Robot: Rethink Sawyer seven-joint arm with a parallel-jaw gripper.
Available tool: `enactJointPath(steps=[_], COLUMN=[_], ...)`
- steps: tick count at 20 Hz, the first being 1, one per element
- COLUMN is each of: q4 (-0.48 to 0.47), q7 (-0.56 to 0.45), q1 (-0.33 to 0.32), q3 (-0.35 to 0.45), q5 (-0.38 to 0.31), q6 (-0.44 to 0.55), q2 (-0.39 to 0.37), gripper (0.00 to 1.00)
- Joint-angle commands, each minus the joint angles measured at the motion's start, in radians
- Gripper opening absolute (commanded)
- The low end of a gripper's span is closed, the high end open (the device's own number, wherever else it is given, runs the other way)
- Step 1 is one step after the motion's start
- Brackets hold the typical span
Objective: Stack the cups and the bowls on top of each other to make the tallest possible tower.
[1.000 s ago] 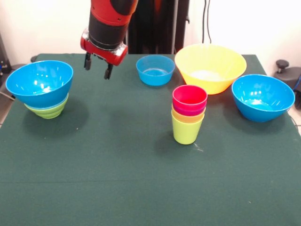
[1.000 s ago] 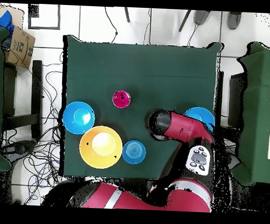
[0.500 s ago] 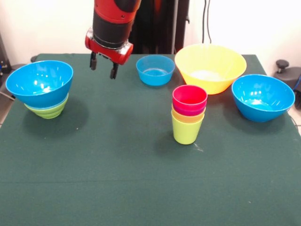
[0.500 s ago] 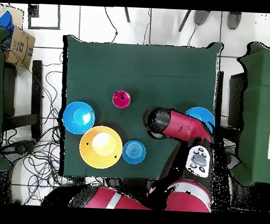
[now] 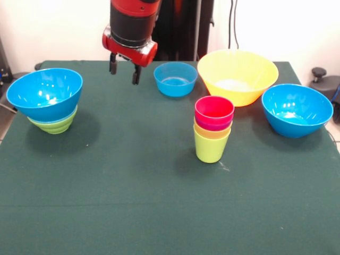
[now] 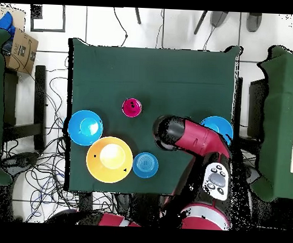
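Gripper (image 5: 123, 68) — fingers apart, empty — has shifted right along the frame's top toward the small blue bowl (image 5: 175, 78), the likely next pick.

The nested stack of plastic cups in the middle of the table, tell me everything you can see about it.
The nested stack of smooth plastic cups stands upright on the green tablecloth, alone and touching no bowl. A lime green cup is lowest, then a sliver of yellow, then purple, with a red cup on top, open end up. The overhead view shows it as one small red-pink circle. The gripper hangs well away.
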Motion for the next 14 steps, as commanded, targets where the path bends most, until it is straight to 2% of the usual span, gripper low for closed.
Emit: enactJointPath(steps=[1,9,14], q4=[0.052,0.060,0.101], q7=[0.127,0.134,0.138], q1=[0.025,0.029,0.008], q3=[0.143,0.160,0.209], q5=[0.062,0.099,0.153], q6=[0.073,0.043,-0.007], q2=[-0.003,0.004,-0.005], gripper=[1.00,1.00,1.00])
